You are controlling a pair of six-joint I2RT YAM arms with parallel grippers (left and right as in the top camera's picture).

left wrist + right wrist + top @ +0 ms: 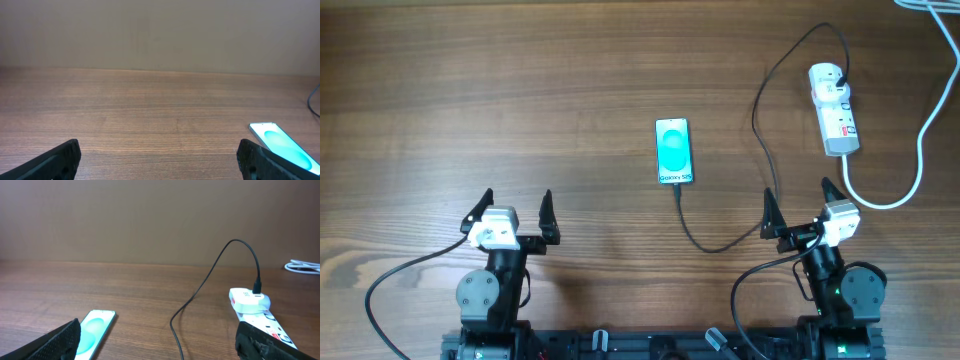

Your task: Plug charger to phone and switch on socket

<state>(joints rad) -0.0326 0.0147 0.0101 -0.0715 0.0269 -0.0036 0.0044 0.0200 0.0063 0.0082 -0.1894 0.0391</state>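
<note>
The phone (674,151) lies flat mid-table, its teal screen lit; it also shows in both wrist views (282,145) (92,330). The charger's thin black cable (760,110) runs from a plug head (825,78) seated in the white socket (836,120) and loops round to the phone's near end. Whether its tip is inserted I cannot tell. My left gripper (515,205) (159,160) stands open near the front left, with nothing in it. My right gripper (800,195) (160,340) is open over the cable (200,287), between phone and socket (260,315).
The socket's thick white cord (920,150) curls from its near end up along the right table edge and shows far right in the right wrist view (302,267). Bare wooden tabletop (470,100) spreads to the left of the phone.
</note>
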